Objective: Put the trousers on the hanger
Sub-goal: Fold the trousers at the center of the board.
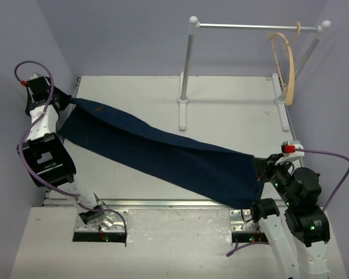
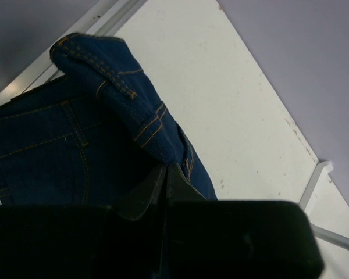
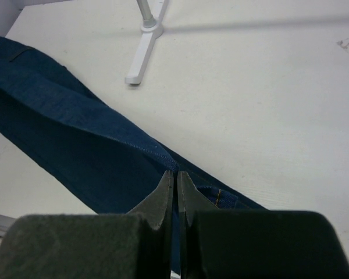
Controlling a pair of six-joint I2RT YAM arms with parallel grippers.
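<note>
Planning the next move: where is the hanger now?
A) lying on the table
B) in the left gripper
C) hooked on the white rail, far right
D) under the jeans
C: the hanger hangs by its hook from the white rail, apart from the trousers.

The left arm (image 1: 45, 152) and right arm (image 1: 302, 218) are showing white links and bulky black joint housings, each trailing a purple cable (image 1: 337, 158) from behind the jaws. The jaws are tapering to thin black wedges, a small red connector (image 1: 288, 149) sitting just behind.
</note>
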